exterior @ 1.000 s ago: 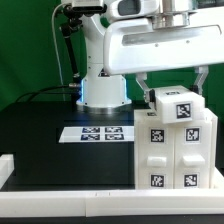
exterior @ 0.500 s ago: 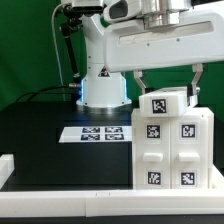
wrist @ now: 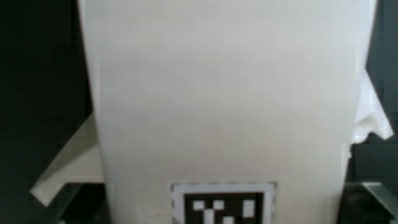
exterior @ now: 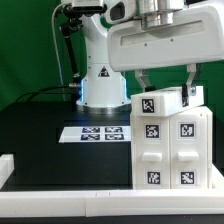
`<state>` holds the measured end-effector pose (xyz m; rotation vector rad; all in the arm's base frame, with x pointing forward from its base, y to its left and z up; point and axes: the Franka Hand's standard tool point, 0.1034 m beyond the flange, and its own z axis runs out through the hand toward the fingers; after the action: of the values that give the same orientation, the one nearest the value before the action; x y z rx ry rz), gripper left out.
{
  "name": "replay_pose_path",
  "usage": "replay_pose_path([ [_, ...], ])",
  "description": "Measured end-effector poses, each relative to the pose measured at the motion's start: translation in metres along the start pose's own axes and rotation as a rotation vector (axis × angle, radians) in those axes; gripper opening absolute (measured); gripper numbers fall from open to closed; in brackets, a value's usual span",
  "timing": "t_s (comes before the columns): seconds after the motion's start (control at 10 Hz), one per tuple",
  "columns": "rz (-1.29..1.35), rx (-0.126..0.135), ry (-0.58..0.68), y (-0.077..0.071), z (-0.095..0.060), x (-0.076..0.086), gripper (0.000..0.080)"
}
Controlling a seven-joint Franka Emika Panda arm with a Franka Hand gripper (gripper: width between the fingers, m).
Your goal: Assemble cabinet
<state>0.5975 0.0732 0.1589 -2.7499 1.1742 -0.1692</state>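
Observation:
The cabinet (exterior: 170, 150) is a large white box at the exterior view's right, with tagged drawer blocks on its front. A white top piece (exterior: 160, 101) with a tag lies on the cabinet's upper edge, between my fingers. My gripper (exterior: 165, 85) hangs straight above the cabinet, its fingers (exterior: 137, 82) down on either side of this piece and shut on it. In the wrist view the same white piece (wrist: 214, 100) fills the picture, with its tag (wrist: 226, 205) at the edge. My fingertips are not clear there.
The marker board (exterior: 95, 132) lies flat on the black table (exterior: 40, 140), to the exterior view's left of the cabinet. The arm's base (exterior: 100, 90) stands behind it. A white rail (exterior: 60, 190) runs along the table's front edge.
My gripper has turned in place with the white piece. The piece was already on the cabinet's top; now it sits at another angle on the upper edge.

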Motion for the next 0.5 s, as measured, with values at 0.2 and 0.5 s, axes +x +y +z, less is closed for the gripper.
replay_pose_path([
  [0.2,0.234,-0.001,-0.018,0.001,0.0,-0.007,0.0554],
  [0.5,0.519,0.002,-0.055,-0.001,0.002,-0.014,0.0554],
])
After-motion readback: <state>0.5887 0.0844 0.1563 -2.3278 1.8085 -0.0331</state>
